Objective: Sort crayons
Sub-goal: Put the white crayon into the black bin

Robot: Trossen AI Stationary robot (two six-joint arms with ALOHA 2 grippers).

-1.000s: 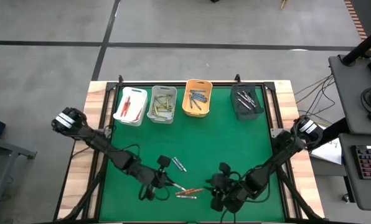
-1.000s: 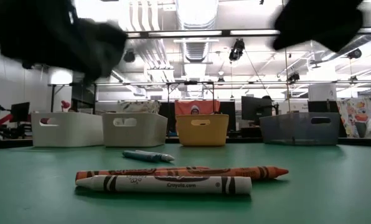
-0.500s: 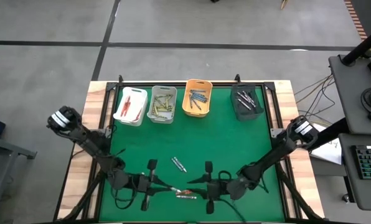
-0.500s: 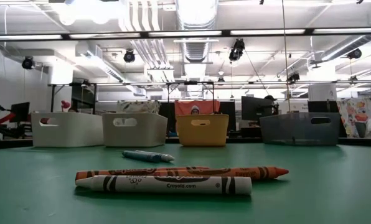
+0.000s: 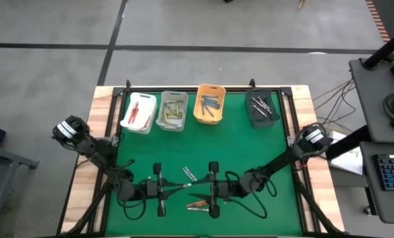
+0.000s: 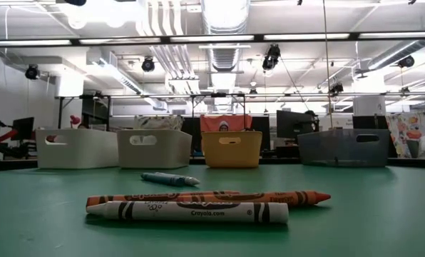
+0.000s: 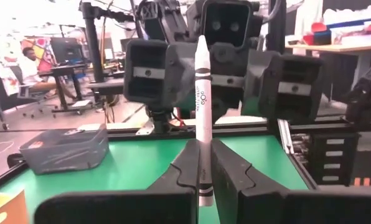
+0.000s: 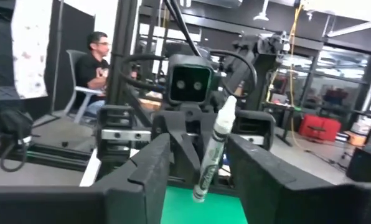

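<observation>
Left gripper (image 7: 201, 171) pinches white crayon (image 7: 202, 112) upright above table's (image 5: 250, 145) near edge; right gripper (image 8: 201, 168), fingers spread wide, faces it, flanking crayon without touching.

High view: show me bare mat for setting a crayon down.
Bare: the green mat from the bins down to mid-table. Crowded: the near edge, where left pincer, right pincer and loose crayons meet.

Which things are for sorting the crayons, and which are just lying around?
For the job: white crayon in left gripper, right gripper open around it, loose crayons, four bins.
Just lying about: keyboard, cables, off to the side.
</observation>
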